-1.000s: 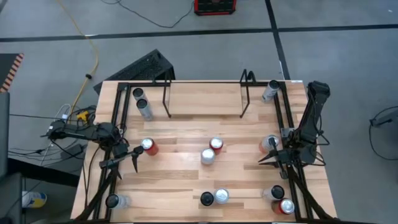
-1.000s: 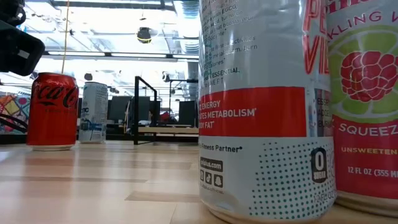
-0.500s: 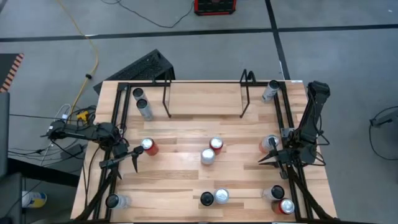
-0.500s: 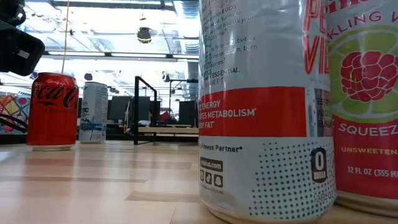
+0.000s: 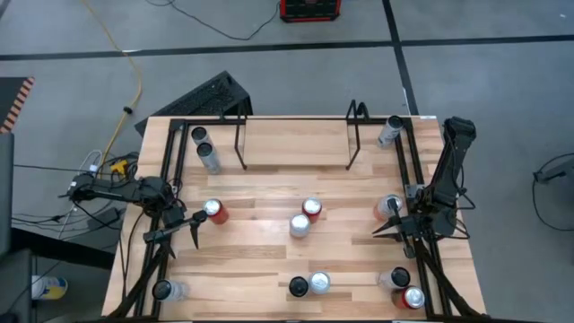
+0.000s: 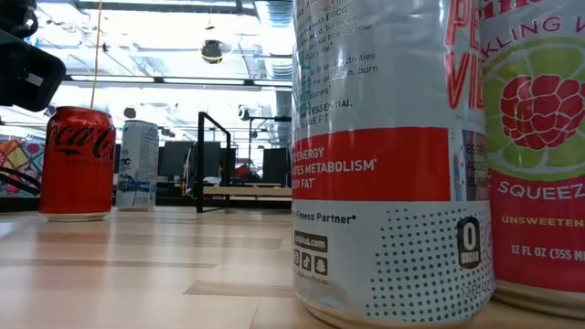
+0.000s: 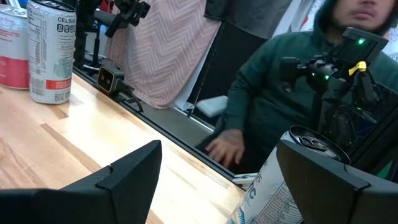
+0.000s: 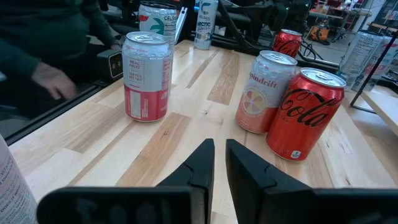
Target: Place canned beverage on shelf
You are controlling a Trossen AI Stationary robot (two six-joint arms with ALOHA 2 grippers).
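The shelf (image 5: 296,144), a low black wire rack with two looped end brackets, stands at the table's far edge with no can on it. Several cans stand upright on the wooden table. A red can (image 5: 213,211) is just to the right of my left gripper (image 5: 172,233), which is open and holds nothing. In its wrist view my left gripper (image 7: 224,186) looks toward the near edge, with a pale can (image 7: 273,190) beyond its fingers. My right gripper (image 5: 384,231) is slightly open and holds nothing. It points left toward a Coca-Cola can (image 8: 308,112) and a Spindrift can (image 8: 267,93).
Long black rail frames (image 5: 152,260) (image 5: 421,260) run along the table's left and right sides. Two cans (image 5: 309,284) stand close to the low camera (image 6: 384,155). More cans stand at the far left (image 5: 204,148), far right (image 5: 390,132) and near right (image 5: 405,289). A person (image 7: 292,81) sits at the near side.
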